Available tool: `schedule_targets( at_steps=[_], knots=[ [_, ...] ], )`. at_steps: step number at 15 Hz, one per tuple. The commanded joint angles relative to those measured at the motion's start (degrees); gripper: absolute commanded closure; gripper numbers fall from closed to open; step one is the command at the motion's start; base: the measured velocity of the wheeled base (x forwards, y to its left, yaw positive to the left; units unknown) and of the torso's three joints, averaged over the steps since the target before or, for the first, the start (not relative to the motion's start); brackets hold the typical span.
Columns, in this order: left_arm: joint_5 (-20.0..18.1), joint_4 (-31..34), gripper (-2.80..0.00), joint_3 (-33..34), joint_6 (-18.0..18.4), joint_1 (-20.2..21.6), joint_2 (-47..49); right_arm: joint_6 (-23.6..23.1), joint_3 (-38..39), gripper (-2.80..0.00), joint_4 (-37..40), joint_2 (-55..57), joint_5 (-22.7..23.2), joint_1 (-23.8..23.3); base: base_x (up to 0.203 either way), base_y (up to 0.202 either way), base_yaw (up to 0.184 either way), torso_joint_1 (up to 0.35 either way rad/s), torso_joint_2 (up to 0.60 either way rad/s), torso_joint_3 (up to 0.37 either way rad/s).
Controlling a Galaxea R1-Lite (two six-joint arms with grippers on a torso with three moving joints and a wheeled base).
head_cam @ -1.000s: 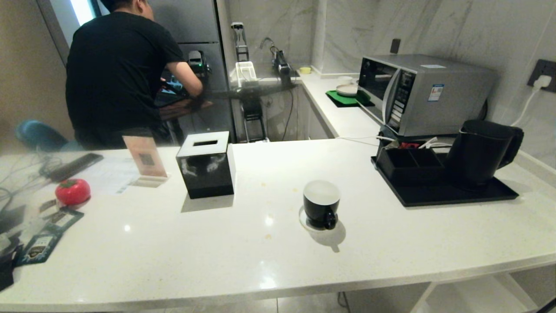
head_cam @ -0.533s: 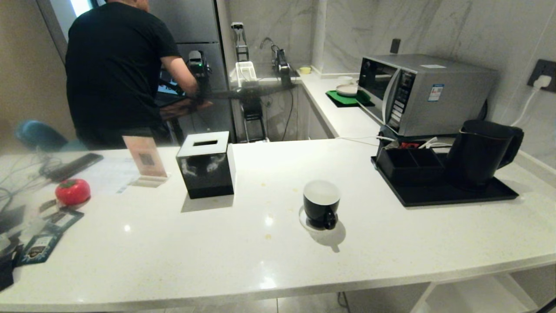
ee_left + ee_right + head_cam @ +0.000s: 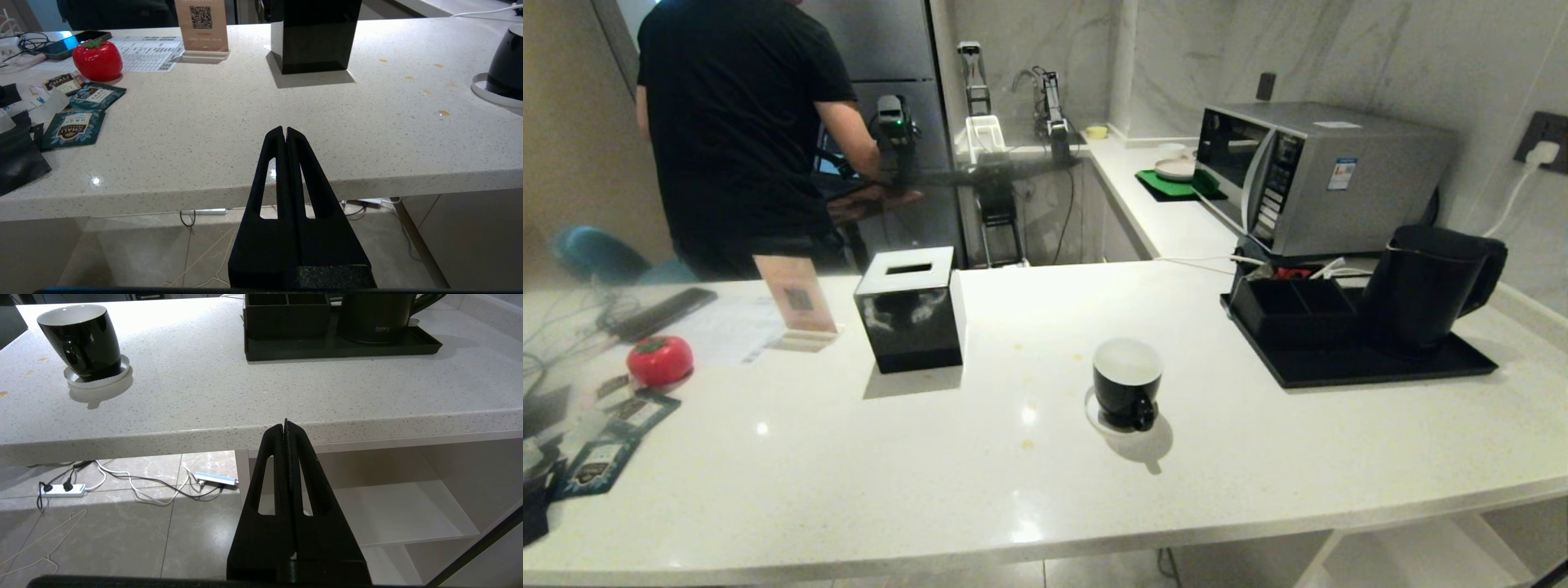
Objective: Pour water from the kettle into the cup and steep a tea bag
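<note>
1. Grippers first: the left gripper (image 3: 285, 130) is clenched tight on nothing, parked in front of the counter (image 3: 1258, 457) edge, above the worktop.
2. The right gripper (image 3: 285, 424) matches it, fingers pressed together and empty, also just short of the counter edge and above it.
3. The cup (image 3: 81, 342) stands upright on its saucer (image 3: 98, 377), up on the counter ahead of the right gripper and off to its left, well apart; from the left gripper it sits ahead and far to the right.
4. The kettle (image 3: 378, 316) stands on the black tray (image 3: 343, 345), well beyond the right gripper and slightly to its right, next to a black organizer box (image 3: 1290, 310).
5. Ahead of the left gripper stands the black tissue box (image 3: 314, 34); dark blue packets (image 3: 75, 126) and a red tomato-shaped object (image 3: 97, 60) lie to its left.
6. A person (image 3: 739, 122) in black stands beyond the counter, back turned.
</note>
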Motion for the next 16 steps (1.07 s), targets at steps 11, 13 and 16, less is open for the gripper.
schedule_targets(
  at_steps=[11, 13, 16],
  knots=[
    [0.0, 0.0, 0.0, 0.0, 0.0, 0.0, 0.1, 0.0, 0.0, 0.0, 0.0, 0.0, 0.0, 0.0, 0.001, -0.037, 0.0, 0.001, 0.0, 0.001],
    [0.0, 0.0, 0.0, 0.0, 0.0, 0.0, 0.1, 0.0, 0.0, 0.0, 0.0, 0.0, 0.0, 0.0, 0.0, -0.193, -0.001, 0.003, 0.0, 0.003],
    [0.0, 0.0, 0.0, 0.0, -0.1, 0.0, 0.1, 0.0, 0.0, 0.0, 0.0, 0.0, 0.0, 0.0, 0.0, -0.191, 0.002, 0.003, 0.0, 0.002]
  ],
)
